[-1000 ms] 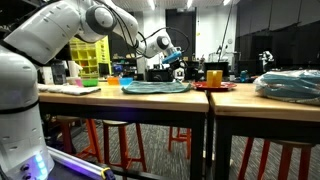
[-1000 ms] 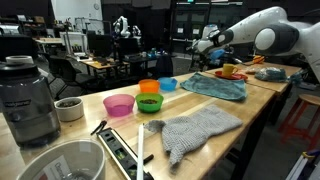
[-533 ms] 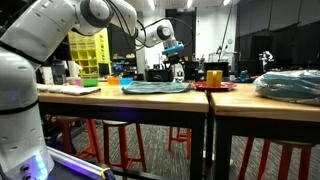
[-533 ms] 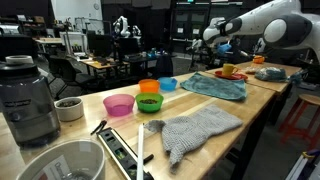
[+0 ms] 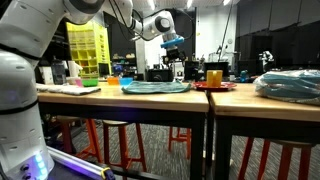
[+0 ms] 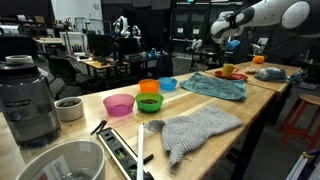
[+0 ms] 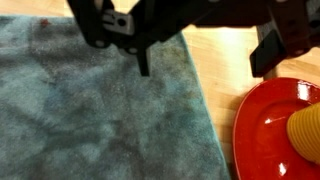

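Cloth [image 7: 90, 110] lay flat on the table [image 7: 225, 95], just beside the red plate [image 7: 265, 135]. The gripper [image 7: 205, 50] hovered high above the cloth's edge, jaws wide apart and empty. This looked like the approach, and a grasp would call for descending first.

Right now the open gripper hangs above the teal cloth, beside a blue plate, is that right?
Not quite: the plate is red, not blue, as the wrist view shows. The open gripper does hang above the teal cloth, beside that plate.
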